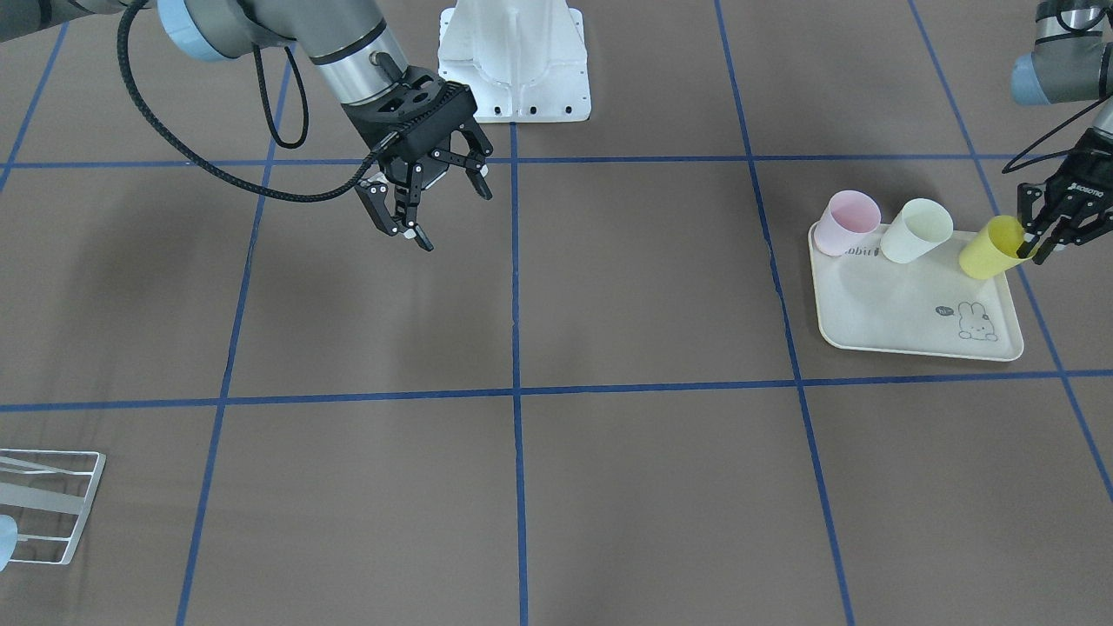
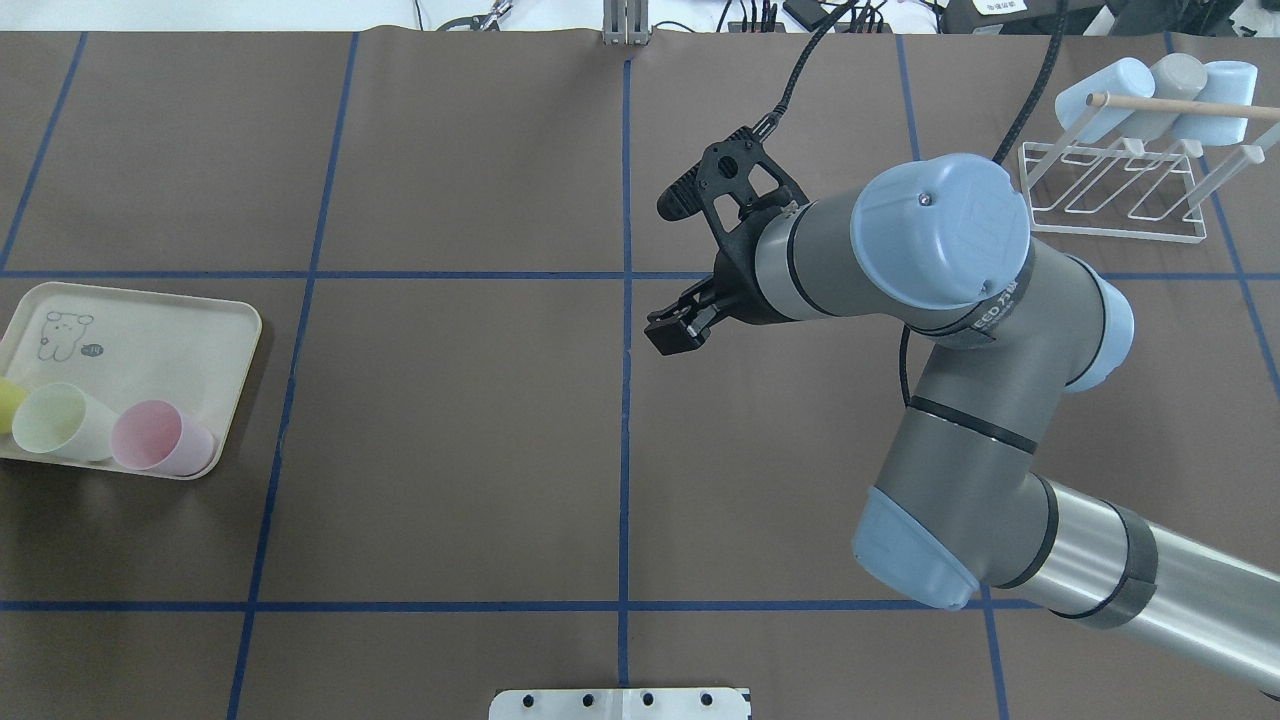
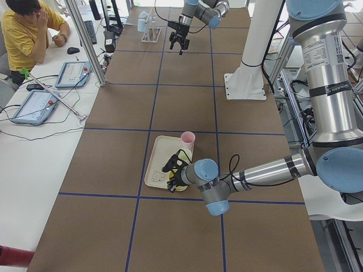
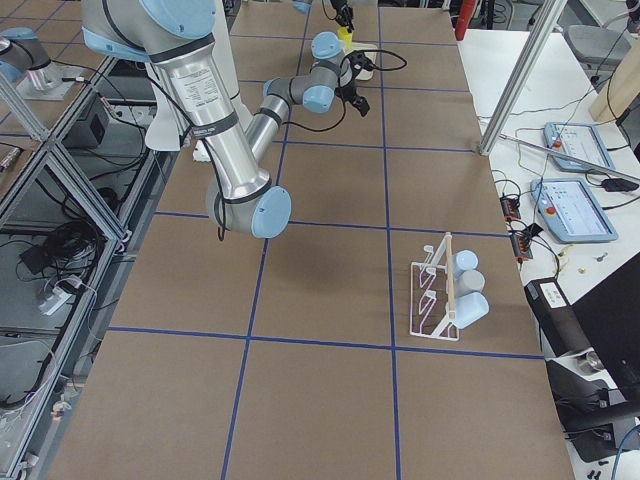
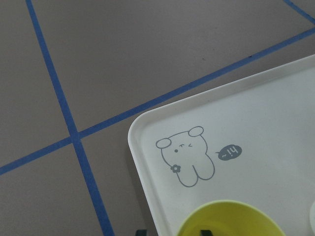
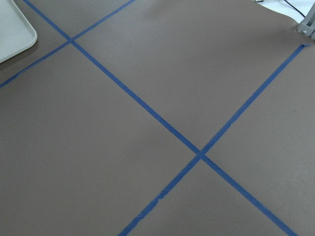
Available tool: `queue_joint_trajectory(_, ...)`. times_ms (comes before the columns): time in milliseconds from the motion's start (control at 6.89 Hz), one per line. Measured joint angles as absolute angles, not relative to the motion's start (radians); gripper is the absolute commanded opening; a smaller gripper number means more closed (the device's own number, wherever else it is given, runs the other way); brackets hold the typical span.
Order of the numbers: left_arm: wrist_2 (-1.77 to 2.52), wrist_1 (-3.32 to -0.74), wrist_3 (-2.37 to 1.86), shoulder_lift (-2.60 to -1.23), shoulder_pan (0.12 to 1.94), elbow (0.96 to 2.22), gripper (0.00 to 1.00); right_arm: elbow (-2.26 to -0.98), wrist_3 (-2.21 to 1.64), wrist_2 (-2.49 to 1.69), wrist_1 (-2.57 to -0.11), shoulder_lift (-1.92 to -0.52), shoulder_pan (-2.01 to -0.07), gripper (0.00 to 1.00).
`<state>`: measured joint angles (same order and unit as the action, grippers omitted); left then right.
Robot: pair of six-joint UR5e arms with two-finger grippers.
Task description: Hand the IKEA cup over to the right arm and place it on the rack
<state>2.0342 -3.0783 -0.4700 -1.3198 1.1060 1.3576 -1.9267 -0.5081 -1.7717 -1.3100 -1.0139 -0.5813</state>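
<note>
Straddling round yellow cup [image 1: 987,252] rim, L hand [image 1: 1033,252]

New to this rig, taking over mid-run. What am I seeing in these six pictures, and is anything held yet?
The robot's left arm and right arm work at a brown table taped into blue squares. One camera faces the robot, one looks over its shoulders, two sit at the table's ends, and one rides on each wrist. On the robot's left a cream tray carries a pink cup, a whitish cup and a yellow cup. The left end effector straddles the yellow cup's rim, one finger inside, one outside; the left wrist view shows them apart, so nothing looks clamped yet. The right end effector hangs open and empty over the table's middle. On its right the white wire rack already holds three cups.
</note>
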Motion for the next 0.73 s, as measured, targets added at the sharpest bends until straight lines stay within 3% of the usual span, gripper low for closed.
queue_joint_trajectory(726,2.182,-3.079,-0.459,-1.346,1.168,1.366,0.00,-1.925,-0.509,-1.760,-1.308,-1.012,-0.579,1.00)
